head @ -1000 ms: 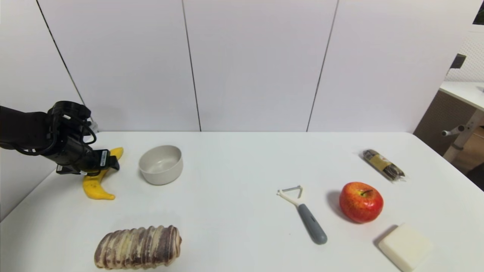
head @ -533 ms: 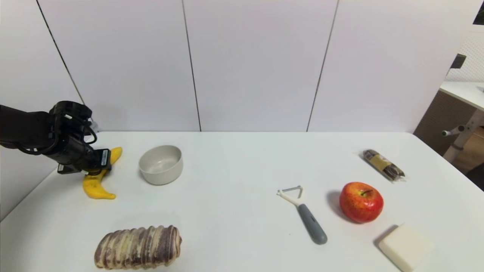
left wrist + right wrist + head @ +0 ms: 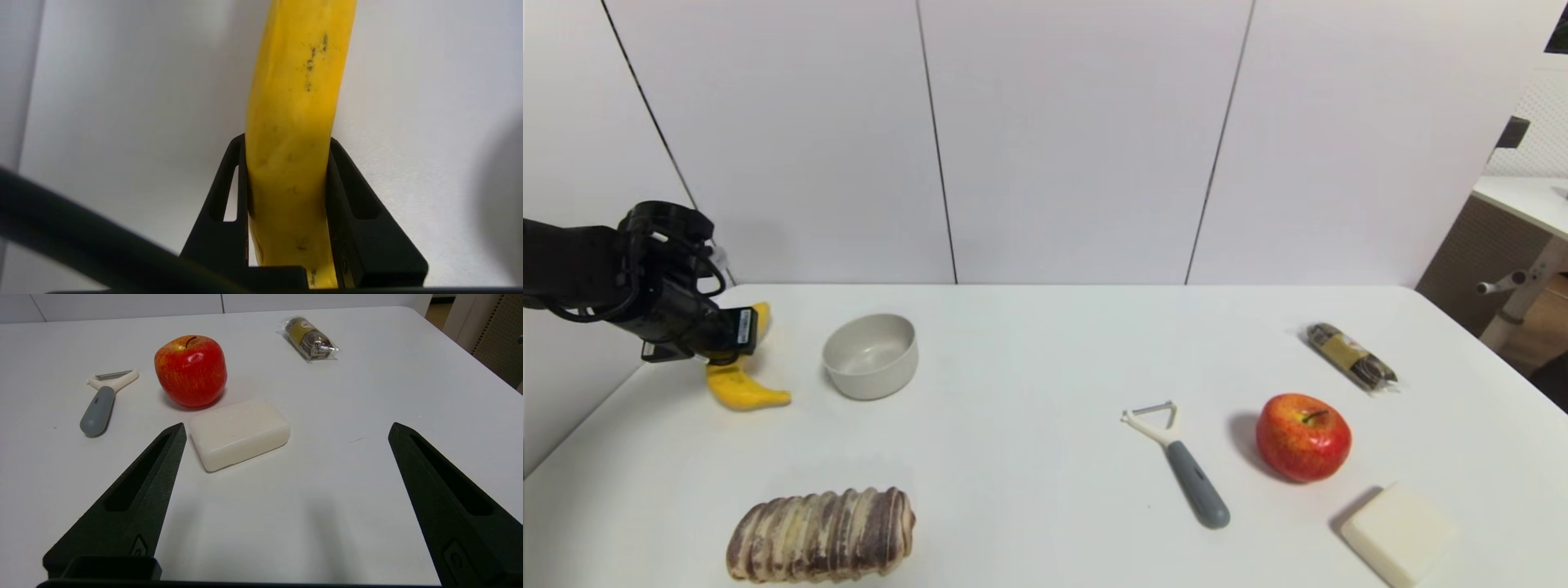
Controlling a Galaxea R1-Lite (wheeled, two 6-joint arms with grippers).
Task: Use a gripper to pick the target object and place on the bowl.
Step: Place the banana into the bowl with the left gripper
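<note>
The curved yellow banana with small brown specks is sitting clamped in the left claw, over the far left part of the white counter. In the left wrist view the two black fingers are pressing against either side of the banana, with the fruit filling the gap between them and running on beyond the fingertips. From the head view, one end of the banana is poking out past the claw toward the wall, while the thicker end is hanging below the claw and curling toward the small round light-grey bowl; whether that lower end is touching the counter cannot be told. The bowl is standing just beside the claw, on the side toward the middle of the counter, apart from the banana.

Nearer the robot than the left claw, the brown-striped bread loaf is lying on the counter.

The right claw is hanging spread wide over the right part of the counter and gripping nothing. Just ahead of its fingers the white rectangular soap bar is lying flat, with the red apple just beyond it, the grey-handled white peeler off to one side of the apple, and the small wrapped brown snack packet farther away.
</note>
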